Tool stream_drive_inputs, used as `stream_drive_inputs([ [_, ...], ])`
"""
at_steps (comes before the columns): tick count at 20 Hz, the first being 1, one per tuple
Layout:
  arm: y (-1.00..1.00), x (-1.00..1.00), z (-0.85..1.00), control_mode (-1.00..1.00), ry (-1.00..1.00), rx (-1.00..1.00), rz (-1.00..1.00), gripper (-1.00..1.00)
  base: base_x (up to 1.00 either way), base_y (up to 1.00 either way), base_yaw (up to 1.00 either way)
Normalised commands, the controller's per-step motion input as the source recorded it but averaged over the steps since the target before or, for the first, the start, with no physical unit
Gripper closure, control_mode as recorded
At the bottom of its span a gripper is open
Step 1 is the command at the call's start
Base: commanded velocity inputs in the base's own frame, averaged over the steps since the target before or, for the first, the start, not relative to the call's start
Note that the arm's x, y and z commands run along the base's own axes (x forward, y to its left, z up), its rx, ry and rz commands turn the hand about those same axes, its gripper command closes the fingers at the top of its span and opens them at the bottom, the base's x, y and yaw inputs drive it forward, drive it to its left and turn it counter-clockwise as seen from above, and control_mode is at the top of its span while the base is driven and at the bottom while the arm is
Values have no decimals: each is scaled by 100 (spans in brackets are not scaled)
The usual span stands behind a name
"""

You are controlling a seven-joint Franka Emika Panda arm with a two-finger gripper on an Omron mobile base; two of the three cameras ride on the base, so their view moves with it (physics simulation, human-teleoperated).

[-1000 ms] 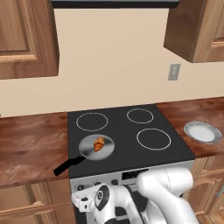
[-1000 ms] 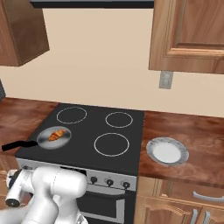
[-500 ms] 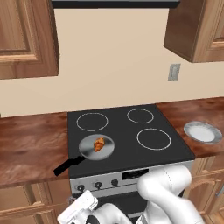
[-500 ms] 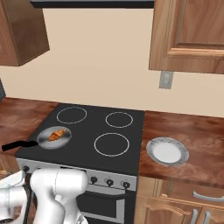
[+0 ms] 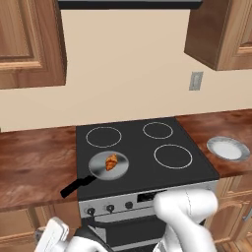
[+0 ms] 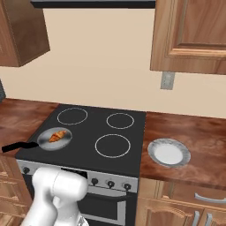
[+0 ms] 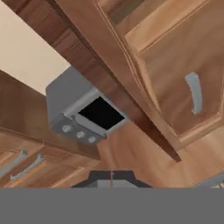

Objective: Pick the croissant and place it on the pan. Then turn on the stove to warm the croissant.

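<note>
**Croissant on the pan, jaws clenched empty**

You see the croissant (image 5: 111, 162) lying on the pan (image 5: 108, 166), at about 8 o'clock on the stove (image 5: 142, 147). The left base view gives you the pan's whole black handle running over the stove's front edge; the right base view cuts it shorter but shows the plate (image 6: 168, 152) on the counter (image 6: 190, 145) fully. Your hand view shows the jaws (image 7: 111, 178) clenched on nothing, facing wooden cabinet doors (image 7: 175, 74).
</note>
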Motion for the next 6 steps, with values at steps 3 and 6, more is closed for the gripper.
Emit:
stream_drive_inputs([
  [3, 26, -38, 40, -100, -4, -37, 19, 100, 0, 0, 0],
  [6, -23, -95, 0, -100, 11, -5, 13, 100, 0, 0, 0],
])
